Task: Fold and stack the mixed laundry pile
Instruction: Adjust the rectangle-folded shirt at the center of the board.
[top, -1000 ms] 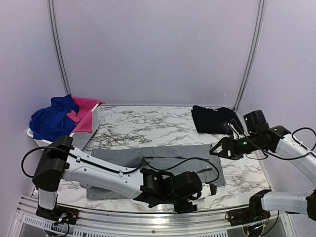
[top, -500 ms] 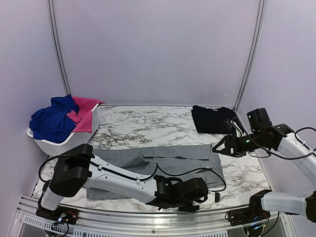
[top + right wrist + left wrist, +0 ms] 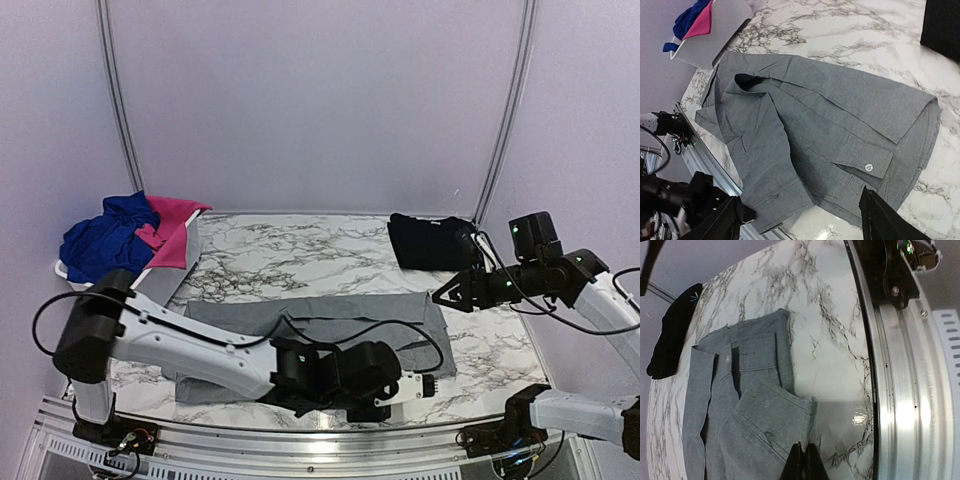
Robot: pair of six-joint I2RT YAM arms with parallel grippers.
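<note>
Grey cloth lies spread flat on the marble tabletop (image 3: 300, 250): it is the grey shirt (image 3: 330, 325), with its collar (image 3: 747, 80) at one end and a small button (image 3: 868, 167) on a cuff at the other. One sleeve is folded over onto the body of the shirt.

The left gripper (image 3: 802, 456) is low at the near side of the shirt, by its right-hand end. Its two fingers are pressed close together, and their tips are in the air by the edge of the folded sleeve. I cannot tell if any cloth is nipped between them. The left arm reaches along the near side of the shirt.

The right gripper (image 3: 442, 297) hangs in the air just past the right-hand end of the shirt, not touching it. Its fingers (image 3: 720, 220) are spread wide apart, with nothing between them.

Past the far right corner of the shirt, a black garment (image 3: 430, 242) lies folded on the tabletop, apart from the shirt. Past the far left corner of the shirt stands a white basket (image 3: 715, 35). A blue piece (image 3: 100, 240) and a pink piece (image 3: 175, 235) are heaped in it and hang over its rim.
</note>
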